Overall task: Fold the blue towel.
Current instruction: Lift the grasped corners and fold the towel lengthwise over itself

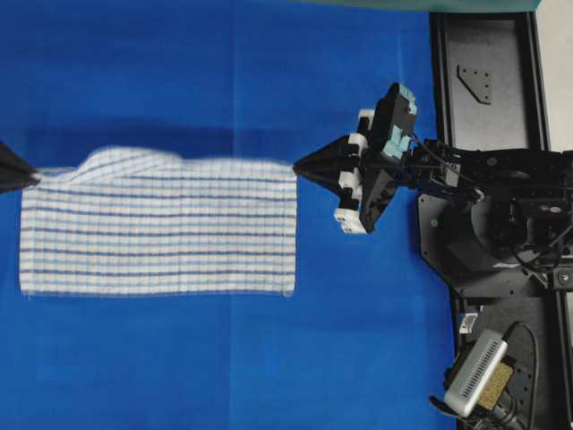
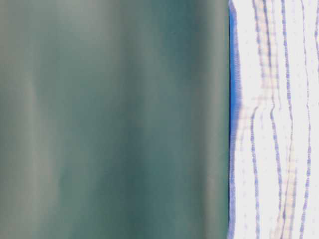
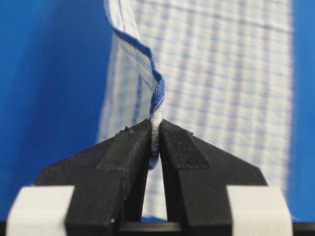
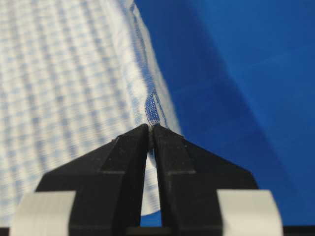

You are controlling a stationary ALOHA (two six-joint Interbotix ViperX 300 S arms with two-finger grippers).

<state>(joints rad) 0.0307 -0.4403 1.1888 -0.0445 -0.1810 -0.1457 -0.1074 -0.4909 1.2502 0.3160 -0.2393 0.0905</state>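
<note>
The blue towel [image 1: 161,228], white with thin blue stripes, lies spread on the blue table cover, its far edge lifted and blurred. My left gripper [image 1: 36,177] is shut on the towel's far left corner, and the hem [image 3: 156,105] stands pinched between its black fingers [image 3: 130,147]. At the far right corner my right gripper [image 1: 297,167] is shut on the towel, the corner's hem [image 4: 151,112] showing just above its tips. The table-level view has the towel [image 2: 274,119] close up along its right side.
The blue table cover [image 1: 224,358] runs around the towel on all sides. The right arm's black base plate [image 1: 501,224] and a grey box [image 1: 479,372] stand along the right edge. A blurred green surface [image 2: 114,119] fills most of the table-level view.
</note>
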